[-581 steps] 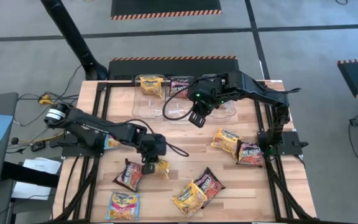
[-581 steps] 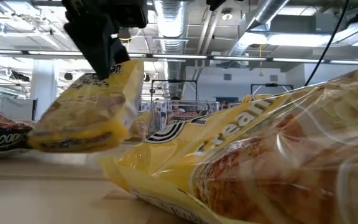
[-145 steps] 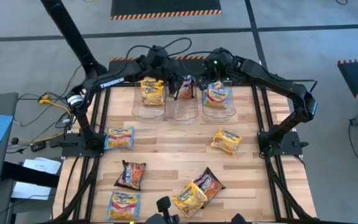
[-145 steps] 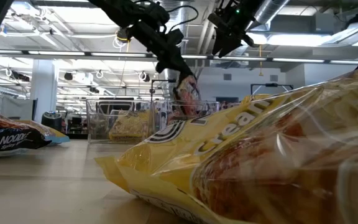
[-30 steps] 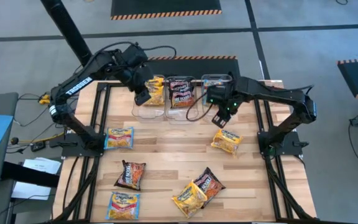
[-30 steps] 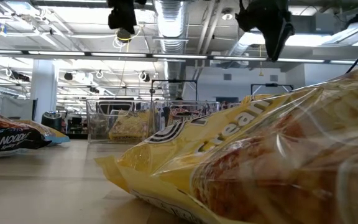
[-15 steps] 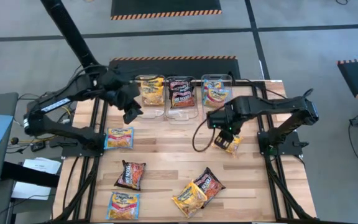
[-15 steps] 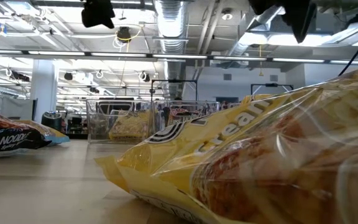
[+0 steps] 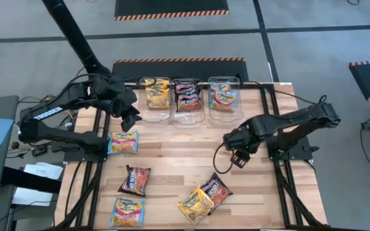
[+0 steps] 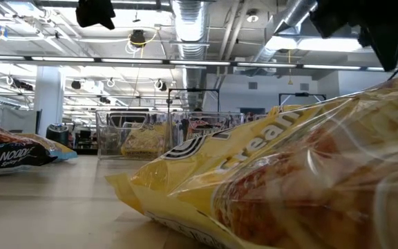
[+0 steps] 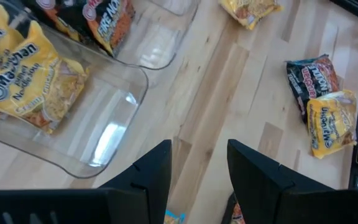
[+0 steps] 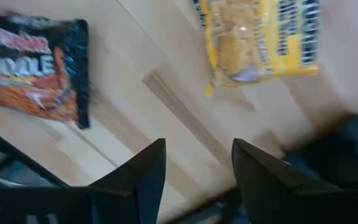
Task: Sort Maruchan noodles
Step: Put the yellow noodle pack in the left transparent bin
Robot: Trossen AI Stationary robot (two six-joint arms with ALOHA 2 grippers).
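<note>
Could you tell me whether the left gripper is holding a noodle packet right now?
No, the left gripper is open with only bare table showing between its fingers.

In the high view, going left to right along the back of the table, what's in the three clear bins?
Yellow packets in the left bin → dark maroon packets in the middle bin → light blue packets in the right bin.

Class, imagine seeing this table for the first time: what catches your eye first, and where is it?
Three clear bins at the table's far edge each hold noodle packets: yellow, dark, blue. The right gripper, open, hovers mid-table. Loose packets lie scattered along the near edge.
</note>
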